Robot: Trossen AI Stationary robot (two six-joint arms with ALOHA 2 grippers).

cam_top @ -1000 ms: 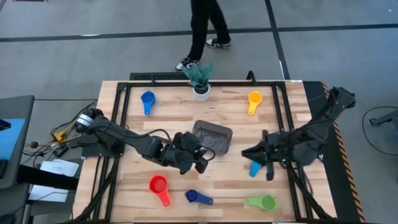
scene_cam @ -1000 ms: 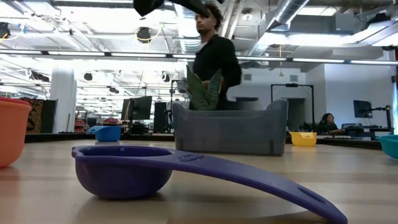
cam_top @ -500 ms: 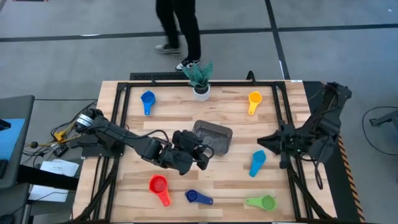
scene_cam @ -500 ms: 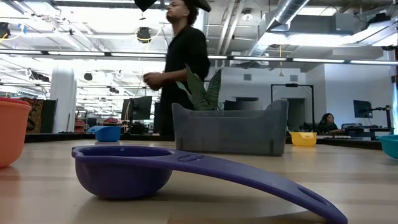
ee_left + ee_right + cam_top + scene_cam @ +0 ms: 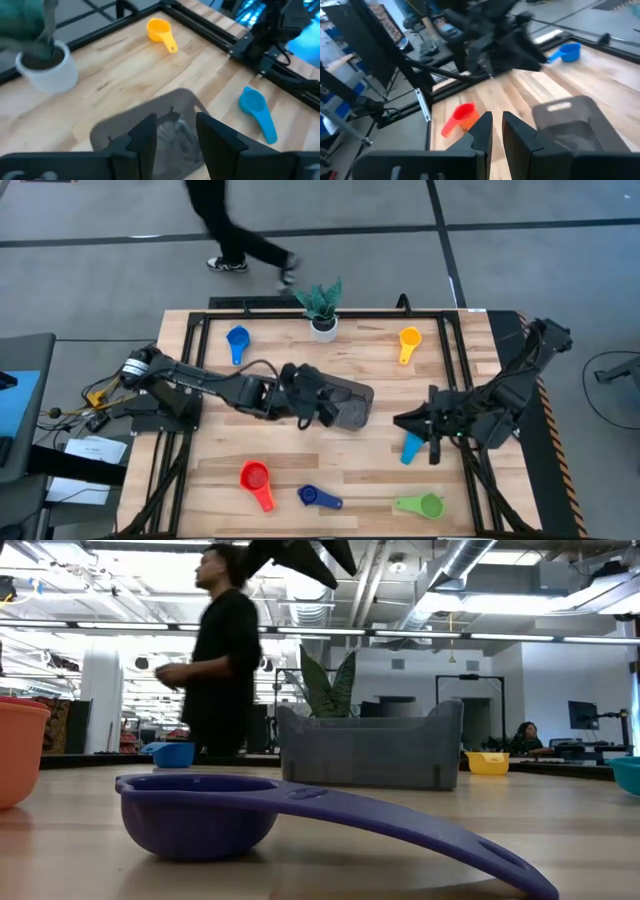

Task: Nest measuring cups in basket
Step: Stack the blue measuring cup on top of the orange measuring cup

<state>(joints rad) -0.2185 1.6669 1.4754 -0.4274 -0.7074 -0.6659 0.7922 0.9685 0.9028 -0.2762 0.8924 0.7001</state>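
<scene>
High view: the small dark grey translucent rectangular basket (image 5: 360, 394) sits mid-tabletop (image 5: 300, 350), with the left tool (image 5: 175, 131) hanging over its near wall, fingers apart and grasping nothing; part of the interior is hidden beneath it. The right tool (image 5: 496, 118), fingers only narrowly parted and empty, hovers well above the light blue plastic scoop (image 5: 410, 448). The blue scoop (image 5: 237, 340), yellow scoop (image 5: 408, 340), red scoop (image 5: 255, 477), dark blue scoop (image 5: 318, 497) and green scoop (image 5: 425, 505) lie scattered well apart, none visibly nested. Likely hazards: the left tool, once lowered to the light basket, could nudge or tip it; the right tool's slim gap may push the scoop away instead of straddling its handle; both arms converging on the basket could collide.
</scene>
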